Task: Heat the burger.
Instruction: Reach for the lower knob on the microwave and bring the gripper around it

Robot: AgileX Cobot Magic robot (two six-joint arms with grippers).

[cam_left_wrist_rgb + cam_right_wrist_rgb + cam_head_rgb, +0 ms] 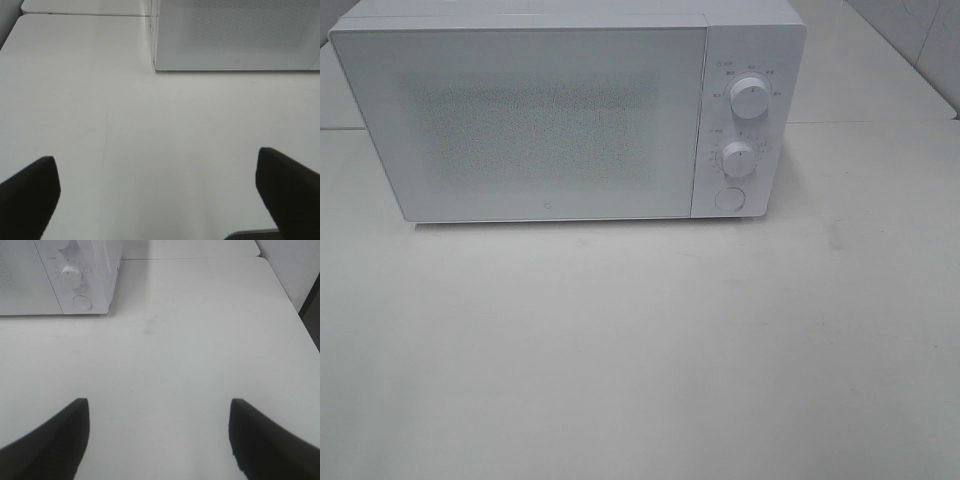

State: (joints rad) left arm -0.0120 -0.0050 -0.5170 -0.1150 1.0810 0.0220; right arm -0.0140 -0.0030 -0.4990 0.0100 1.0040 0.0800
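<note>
The left claw point(157, 197) is released, its dark fingers point(27, 197) spread wide above the tabletop point(150, 125) with nothing between them. Well ahead of it stands the white microwave point(550, 120), door closed. The right claw point(159, 440) is likewise released and empty; a microwave dial point(70, 272) lies ahead, off toward the left claw's side. The burger shows in no view, so its place cannot be told

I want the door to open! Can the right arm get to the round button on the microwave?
Probably yes. The round button sits low on the front of the microwave, on that arm's side. Only bare table lies between it and the open right fingers.
</note>
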